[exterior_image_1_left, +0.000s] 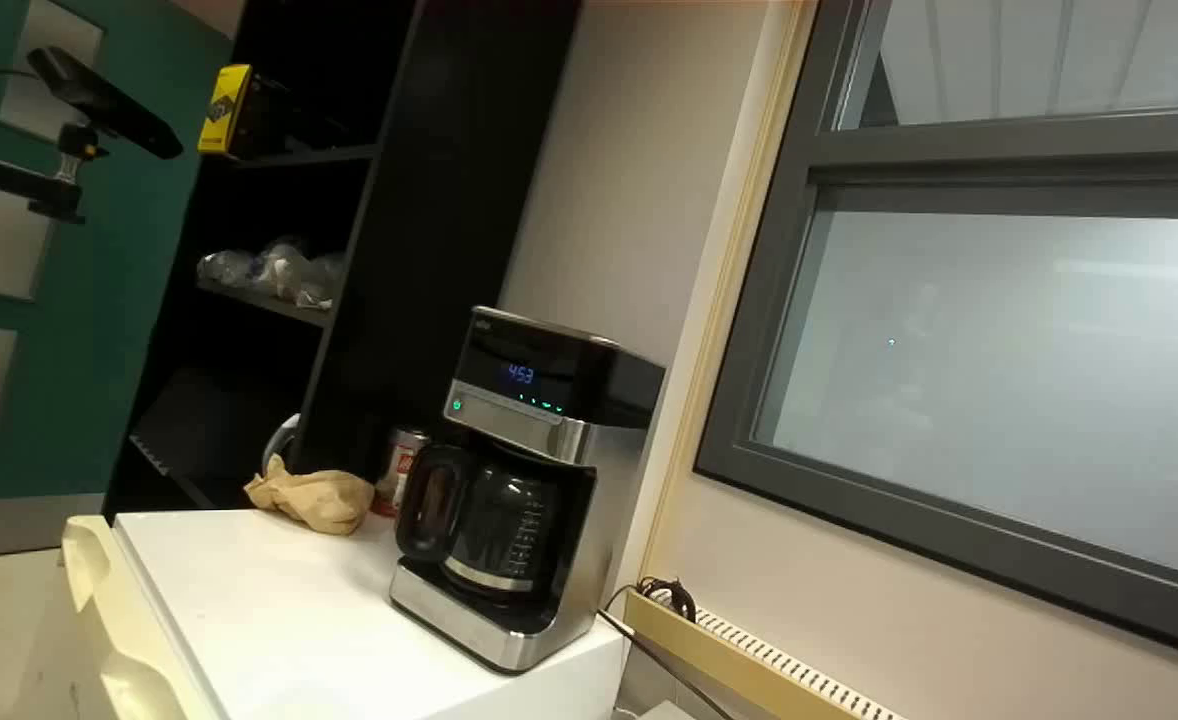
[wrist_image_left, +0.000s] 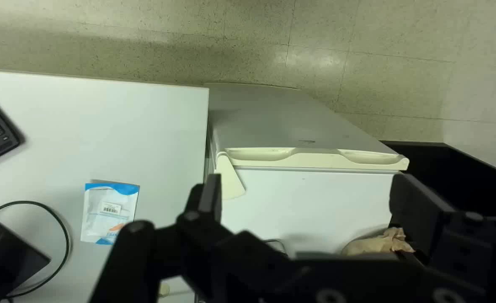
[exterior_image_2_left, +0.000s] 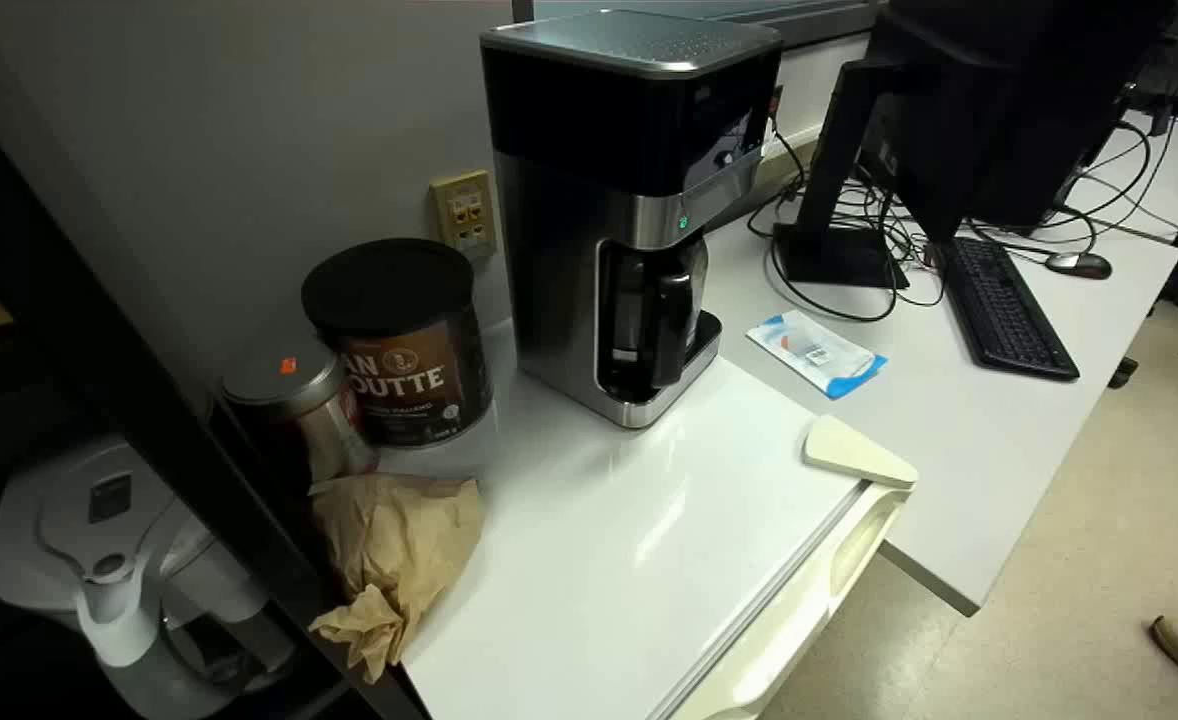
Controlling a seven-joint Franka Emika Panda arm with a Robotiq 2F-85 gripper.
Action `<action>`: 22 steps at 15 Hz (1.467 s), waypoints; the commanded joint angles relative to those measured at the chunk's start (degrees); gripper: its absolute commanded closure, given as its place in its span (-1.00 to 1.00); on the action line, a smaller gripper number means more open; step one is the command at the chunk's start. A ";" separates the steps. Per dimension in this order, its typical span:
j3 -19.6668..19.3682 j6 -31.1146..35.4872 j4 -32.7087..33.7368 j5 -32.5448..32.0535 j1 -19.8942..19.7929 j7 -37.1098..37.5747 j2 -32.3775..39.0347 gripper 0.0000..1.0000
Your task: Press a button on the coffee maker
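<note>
The coffee maker (exterior_image_1_left: 617,530) stands upright on the white top of a cabinet, with its carafe in place. It also shows in an exterior view (exterior_image_2_left: 574,180). Its display (exterior_image_1_left: 519,374) is lit blue, with small green lights below it. A green-lit button (exterior_image_1_left: 457,404) sits at one end of the silver strip; it also glows in an exterior view (exterior_image_2_left: 684,222). My gripper (wrist_image_left: 307,185) is open and empty in the wrist view, high over the white top. It is out of both exterior views. In the wrist view the coffee maker is almost wholly hidden behind the gripper.
A crumpled brown paper bag (exterior_image_2_left: 399,550), a coffee tin (exterior_image_2_left: 399,350) and a can (exterior_image_2_left: 294,410) stand beside the coffee maker. A black shelf (exterior_image_1_left: 429,200) rises past them. A desk with a monitor (exterior_image_2_left: 969,120), keyboard (exterior_image_2_left: 1009,305), cables and packet (exterior_image_2_left: 817,352) adjoins the cabinet.
</note>
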 commanded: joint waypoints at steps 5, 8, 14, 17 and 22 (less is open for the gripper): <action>0.66 -0.09 0.11 0.39 -0.88 -0.39 0.10 -1.00; 0.66 -0.09 0.11 0.39 -0.88 -0.39 0.10 -1.00; 0.79 1.96 1.23 -0.34 -1.03 -0.55 4.31 -1.00; 1.40 4.76 1.72 -2.33 -1.39 -0.35 8.17 -1.00; 3.41 13.44 2.01 -11.21 -2.28 -0.07 15.91 -1.00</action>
